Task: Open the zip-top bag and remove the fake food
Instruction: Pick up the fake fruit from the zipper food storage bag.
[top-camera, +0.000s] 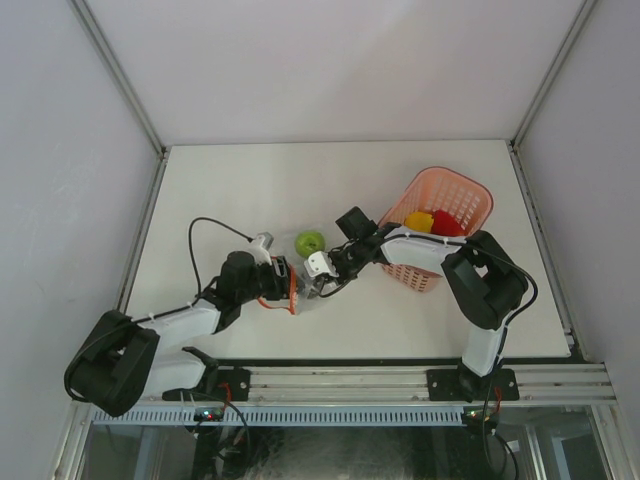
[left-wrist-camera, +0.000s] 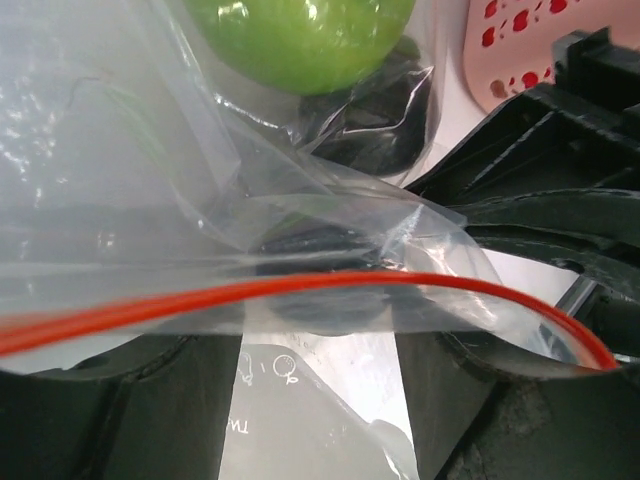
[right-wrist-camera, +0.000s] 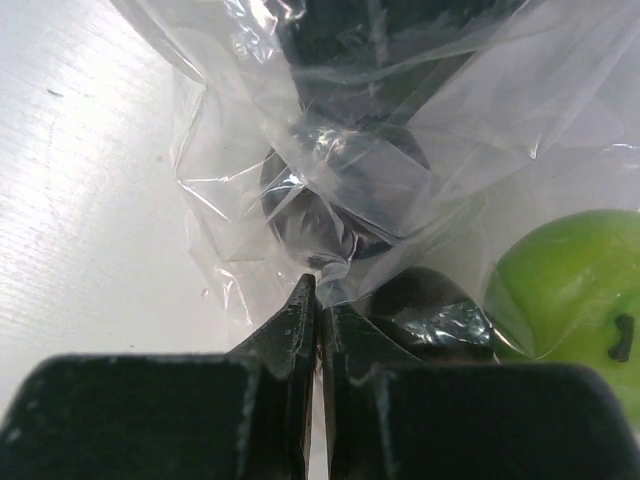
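The clear zip-top bag (top-camera: 298, 262) lies mid-table between my grippers, its orange-red zip strip (top-camera: 292, 292) at my left gripper (top-camera: 283, 275). In the left wrist view the strip (left-wrist-camera: 300, 287) runs across my left gripper (left-wrist-camera: 320, 345); its jaws stand apart with bag film lying between and over them. My right gripper (top-camera: 318, 283) is shut, pinching a fold of bag film (right-wrist-camera: 345, 275) at its tips (right-wrist-camera: 320, 287). Inside the bag are a light green fruit (top-camera: 310, 242) (left-wrist-camera: 300, 40) (right-wrist-camera: 570, 290) and blackish pieces (right-wrist-camera: 430, 310) (left-wrist-camera: 370, 110).
A pink basket (top-camera: 455, 195) stands at the right behind the right arm, with a yellow piece (top-camera: 418, 220) and a red piece (top-camera: 447, 225) in it; its wall shows in the left wrist view (left-wrist-camera: 510, 50). White walls enclose the table.
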